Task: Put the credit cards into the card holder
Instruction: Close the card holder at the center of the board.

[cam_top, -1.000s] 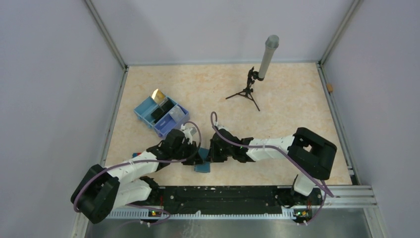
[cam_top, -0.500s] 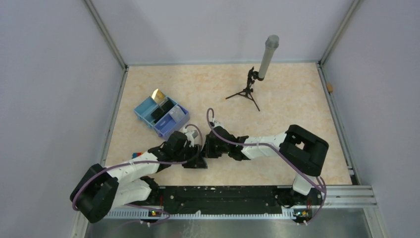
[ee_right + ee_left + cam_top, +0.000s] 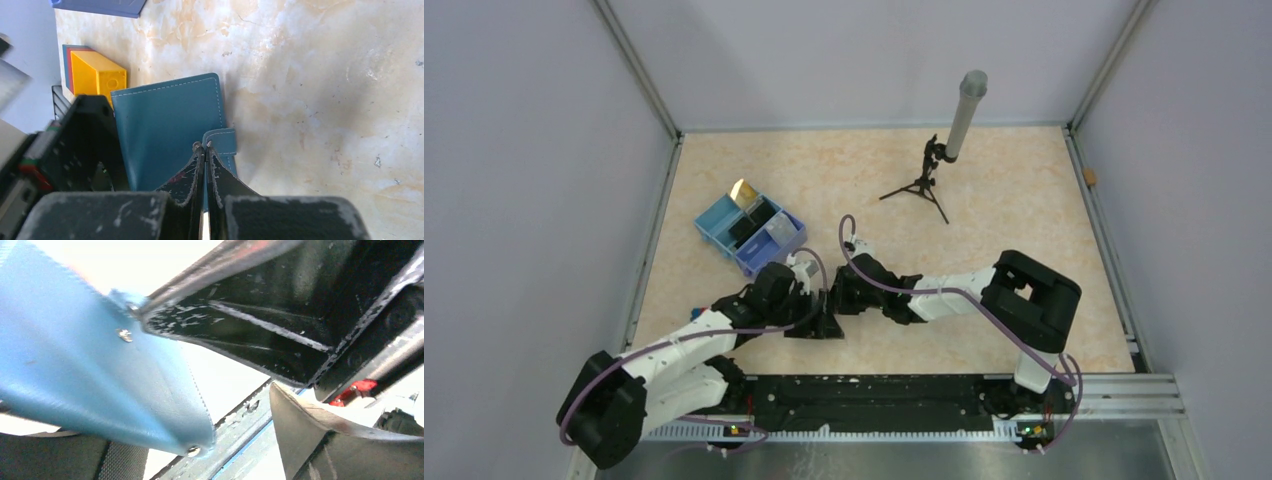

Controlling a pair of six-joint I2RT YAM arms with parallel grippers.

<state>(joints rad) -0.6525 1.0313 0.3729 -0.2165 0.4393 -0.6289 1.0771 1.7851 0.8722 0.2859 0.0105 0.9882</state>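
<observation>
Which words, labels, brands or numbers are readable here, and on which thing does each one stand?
None can be read.
The card holder shows only a plain teal surface and stitching.
The yellow block shows no print.
The credit cards in the blue tray are too small to tell any print.

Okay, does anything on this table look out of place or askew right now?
Nothing is spilled or damaged. The gold card stands tilted at the far corner of the blue tray, sticking out past its rim, and a yellow block lies by the card holder.
</observation>
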